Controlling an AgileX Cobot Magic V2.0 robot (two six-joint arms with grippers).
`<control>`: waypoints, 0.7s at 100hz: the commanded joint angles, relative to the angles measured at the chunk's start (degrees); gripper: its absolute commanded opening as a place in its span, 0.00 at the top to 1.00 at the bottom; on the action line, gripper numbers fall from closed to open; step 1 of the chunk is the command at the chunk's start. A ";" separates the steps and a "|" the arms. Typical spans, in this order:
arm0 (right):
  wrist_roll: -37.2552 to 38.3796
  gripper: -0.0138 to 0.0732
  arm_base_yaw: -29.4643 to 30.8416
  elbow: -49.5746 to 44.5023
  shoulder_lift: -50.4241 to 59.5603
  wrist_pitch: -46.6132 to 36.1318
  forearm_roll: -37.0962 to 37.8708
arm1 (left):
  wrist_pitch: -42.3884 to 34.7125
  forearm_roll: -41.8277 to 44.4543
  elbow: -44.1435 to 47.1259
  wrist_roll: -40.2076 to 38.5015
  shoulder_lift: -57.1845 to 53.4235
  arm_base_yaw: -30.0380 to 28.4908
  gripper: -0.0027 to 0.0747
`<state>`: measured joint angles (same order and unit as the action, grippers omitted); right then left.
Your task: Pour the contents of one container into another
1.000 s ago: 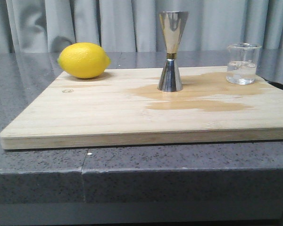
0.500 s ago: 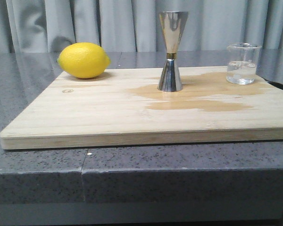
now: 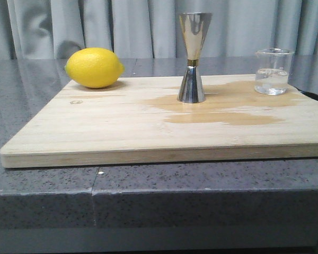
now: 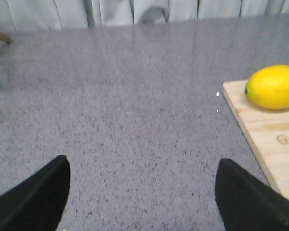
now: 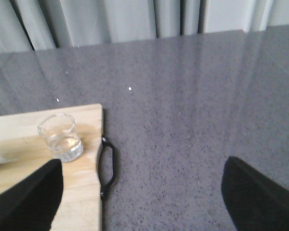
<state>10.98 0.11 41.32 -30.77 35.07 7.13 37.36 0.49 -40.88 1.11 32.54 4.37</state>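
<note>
A small clear glass beaker (image 3: 273,72) stands at the far right of the wooden board (image 3: 106,132), with a little clear liquid in its bottom. The tall steel hourglass jigger (image 3: 192,57) stands upright mid-board on a wet patch. No gripper shows in the front view. In the right wrist view the beaker (image 5: 60,137) sits near the board's edge, ahead of my right gripper (image 5: 142,185), which is open over bare countertop. My left gripper (image 4: 143,185) is open above the counter, left of the board, holding nothing.
A yellow lemon (image 3: 94,67) lies at the board's far left corner, also visible as the lemon (image 4: 273,87) in the left wrist view. A black handle (image 5: 108,167) sits on the board's right edge. Grey curtains hang behind the dark speckled counter (image 3: 159,185).
</note>
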 commanded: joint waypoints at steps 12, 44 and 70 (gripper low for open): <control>-0.83 0.15 0.27 6.43 -9.41 5.47 0.58 | 5.33 -3.09 -8.23 0.49 9.92 -0.16 0.23; -5.91 0.15 -1.79 6.60 -14.80 1.66 -4.31 | 9.59 -43.64 -9.36 42.01 20.90 -0.16 0.23; -6.45 0.15 -4.38 3.27 -14.93 -9.26 -7.72 | 17.85 -75.67 -9.36 74.79 29.72 -0.16 0.23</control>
<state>5.26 -3.39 44.19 -45.63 33.52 0.41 52.87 -62.07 -48.21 65.25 59.90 4.37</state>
